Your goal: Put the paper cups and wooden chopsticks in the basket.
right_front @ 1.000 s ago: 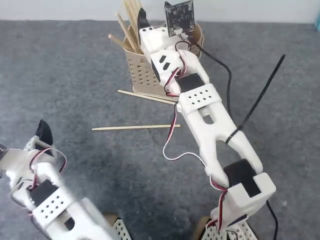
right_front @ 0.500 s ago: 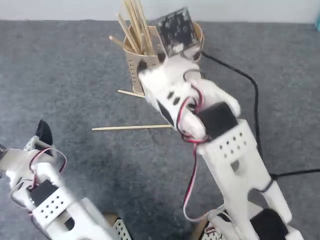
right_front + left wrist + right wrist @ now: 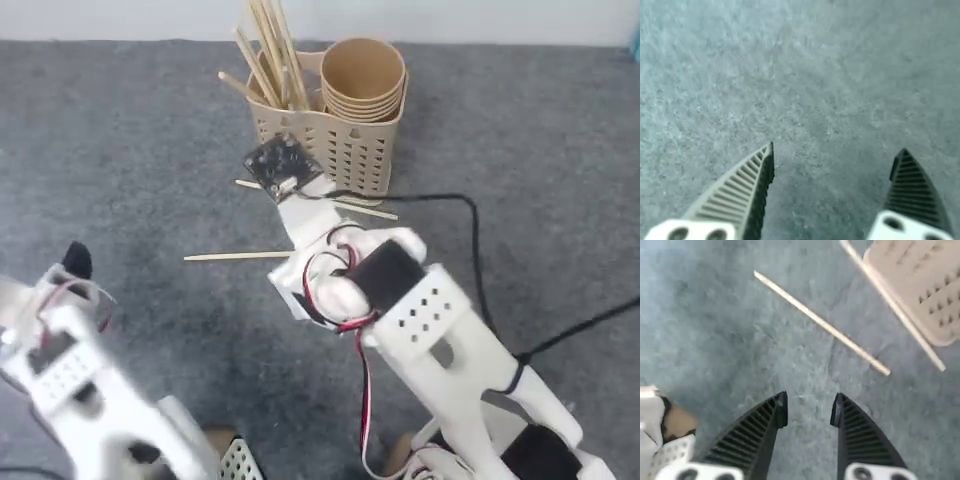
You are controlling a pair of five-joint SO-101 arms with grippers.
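A beige basket (image 3: 335, 145) stands at the far side and holds a stack of paper cups (image 3: 364, 70) and several wooden chopsticks (image 3: 268, 50). One loose chopstick (image 3: 235, 256) lies on the carpet, and another (image 3: 365, 208) rests against the basket's front. My right arm (image 3: 400, 290) hangs over the near end of the first chopstick. The right gripper (image 3: 809, 407) is open and empty, just short of that chopstick (image 3: 822, 322); the second chopstick (image 3: 892, 307) and the basket's corner (image 3: 920, 285) lie beyond. My left gripper (image 3: 836, 148) is open over bare carpet.
Grey carpet (image 3: 140, 150) covers the whole table. The left arm (image 3: 70, 360) sits at the near left, one black fingertip (image 3: 77, 260) pointing away. A black cable (image 3: 470, 215) runs from the right arm's wrist past the basket's right side.
The right arm has drawn back from over the basket toward the near side and dropped over the loose chopstick, uncovering the cups. The left arm has shifted slightly leftward.
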